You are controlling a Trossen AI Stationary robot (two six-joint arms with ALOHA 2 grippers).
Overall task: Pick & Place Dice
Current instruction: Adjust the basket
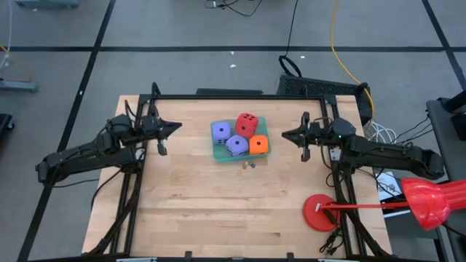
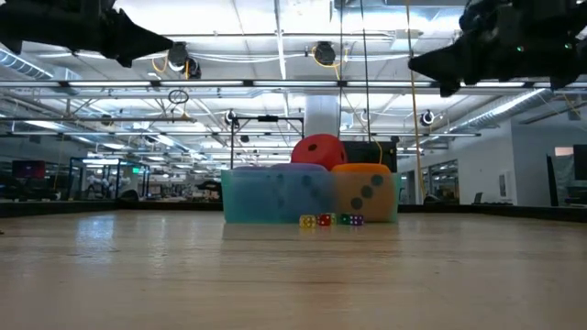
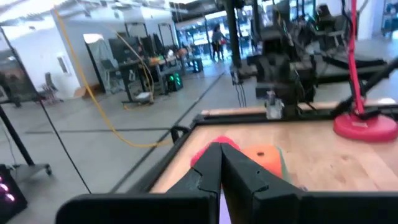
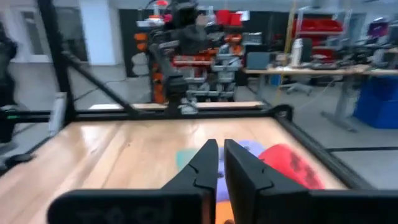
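Bare wood fills the near half of the bench point(image 1: 218, 211) from my overhead feed, so I have wide open room there; the only thing near that side is a red round stand point(image 1: 320, 213) at the near right corner, right against the black frame point(image 1: 240, 95) that rims the bench.

Toward the far middle sits a green tray point(image 1: 218, 153) holding four dice packed together: the red die point(image 1: 247, 124) at the far side, the orange die point(image 1: 259, 145) on the right, and two purple dice point(image 1: 220, 132) point(image 1: 236, 145) on the left and near side. Just in front of the tray, on the wood, lie a few tiny dice point(image 1: 249, 164).

My left claw point(image 1: 177, 128) hangs above the bench left of the tray, well apart from it, fingers pressed together on nothing. My right claw point(image 1: 285, 134) hangs right of the tray, nearer to the orange die but clear of it, also pressed together and empty. Both arms reach in over the side rails, leaving open gaps on each side of the tray.
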